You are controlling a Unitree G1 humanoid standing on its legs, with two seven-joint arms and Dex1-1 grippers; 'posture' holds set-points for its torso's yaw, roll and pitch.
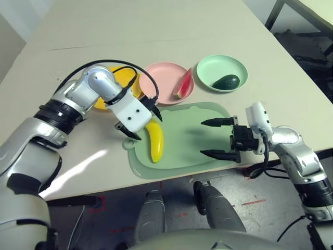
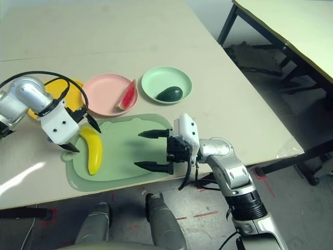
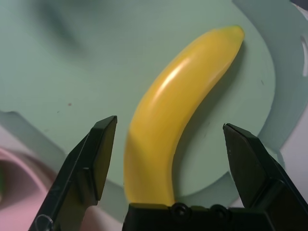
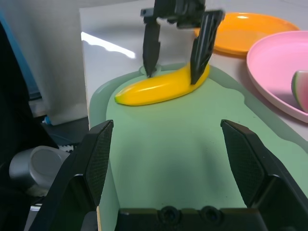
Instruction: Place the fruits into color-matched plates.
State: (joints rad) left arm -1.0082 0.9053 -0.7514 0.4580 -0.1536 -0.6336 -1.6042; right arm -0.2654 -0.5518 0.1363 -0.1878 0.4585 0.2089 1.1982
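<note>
The banana (image 1: 155, 140) lies on the pale green mat (image 1: 192, 140) at the near edge of the table (image 1: 156, 31), toward the mat's left end, not yet in the yellow-orange plate (image 2: 70, 89) that sits just beyond it to the left. The left gripper (image 1: 139, 123) hangs over the banana's far end with its jaws spread wide, one finger on each side of the fruit and nothing held; the right wrist view shows the fingertips down beside the banana. The right gripper (image 2: 152, 150) hovers over the mat's right part, also wide open and empty. The banana looks like a light, hollow, rigid plastic toy with a glossy skin, so it probably slips easily; a grip across its thicker middle, square to the curve, seems safer than one at the tapering tip, which could squirt out. The watermelon wedge (image 1: 183, 83) already rests in the pink plate (image 1: 161, 78) and the avocado (image 1: 226, 82) in the mint green plate (image 1: 216, 65). No brand, label or writing can be read on anything.
</note>
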